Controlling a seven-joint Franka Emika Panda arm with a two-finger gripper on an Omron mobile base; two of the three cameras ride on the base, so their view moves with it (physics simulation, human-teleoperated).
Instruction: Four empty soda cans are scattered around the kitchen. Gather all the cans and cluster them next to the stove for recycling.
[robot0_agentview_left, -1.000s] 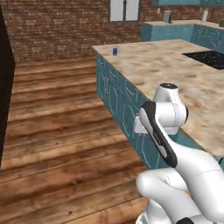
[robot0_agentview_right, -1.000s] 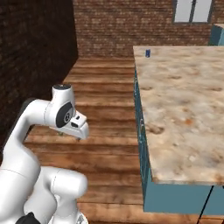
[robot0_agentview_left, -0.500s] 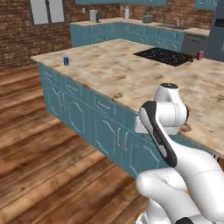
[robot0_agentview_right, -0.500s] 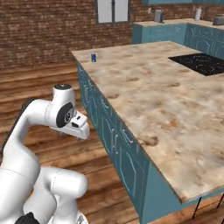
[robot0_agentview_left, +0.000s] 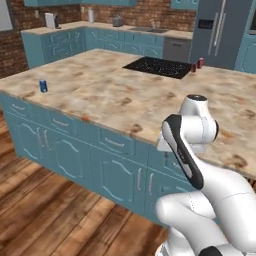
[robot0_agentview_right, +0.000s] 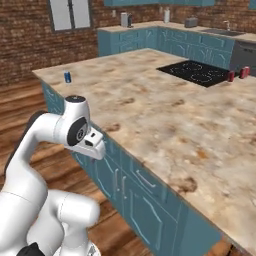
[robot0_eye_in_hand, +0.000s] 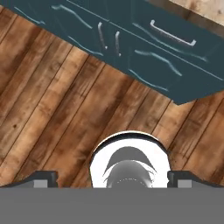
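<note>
Wooden floor (robot0_eye_in_hand: 57, 105) planks run diagonally across the lower and left area. Teal cabinet front (robot0_eye_in_hand: 144, 48) crosses the top, from the upper left edge to the right edge. It carries two slim handles (robot0_eye_in_hand: 108, 37) set side by side and one long handle (robot0_eye_in_hand: 171, 35) further right. The gripper (robot0_eye_in_hand: 111, 177) fingertips (robot0_eye_in_hand: 43, 177) stand wide apart at the bottom, empty

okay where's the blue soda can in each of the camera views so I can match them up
Left base view: the blue can stands at the far left, on the island counter near its corner.
Right base view: upper left, near the same counter corner.
Hand view: floor and cabinet fronts, no can.
Shared landmark: the black stove, two red cans beside it.
</note>
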